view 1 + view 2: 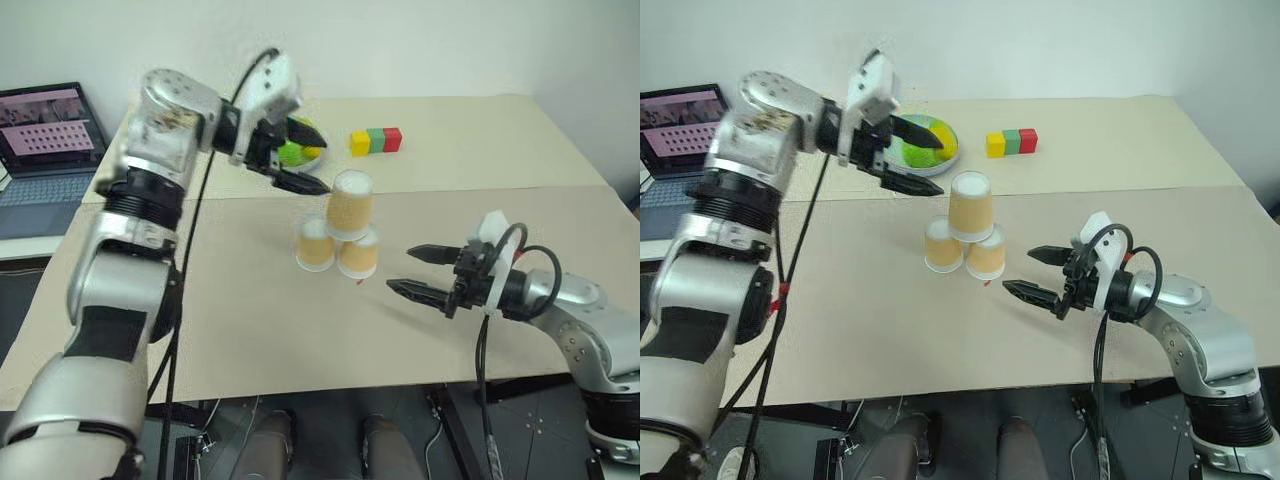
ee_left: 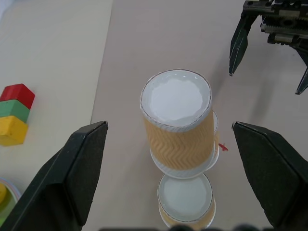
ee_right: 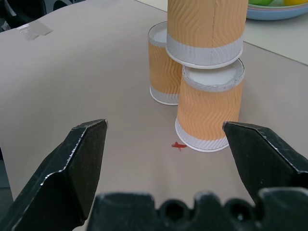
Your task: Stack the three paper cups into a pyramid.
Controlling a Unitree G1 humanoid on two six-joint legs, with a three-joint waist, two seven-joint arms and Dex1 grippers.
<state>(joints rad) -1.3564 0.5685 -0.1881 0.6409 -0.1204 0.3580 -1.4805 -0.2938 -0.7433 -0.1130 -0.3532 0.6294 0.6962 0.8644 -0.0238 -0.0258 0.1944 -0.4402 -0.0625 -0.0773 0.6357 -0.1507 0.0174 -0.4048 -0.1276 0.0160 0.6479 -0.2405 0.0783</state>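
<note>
Near the centre of the head views we see the pyramid complete on the beige table: two inverted paper cups stand side by side as its base, the left base cup and the right base cup, and the top cup, also inverted, rests across their upturned bases. In the right wrist view we find a small red mark on the table just beside the nearer base cup.

The left gripper hangs in the upper left of the frame, above and left of the top cup, its two black fingers spread wide and clear of the cup; in the left wrist view the fingers flank the cup's white base without touching it. The right gripper sits at lower right, to the right of the stack, its fingers likewise spread and holding nothing.

Behind the stack, toward the top of the frame, we note a pale green bowl of fruit and a row of yellow, green and red blocks. A laptop occupies the far left edge.
</note>
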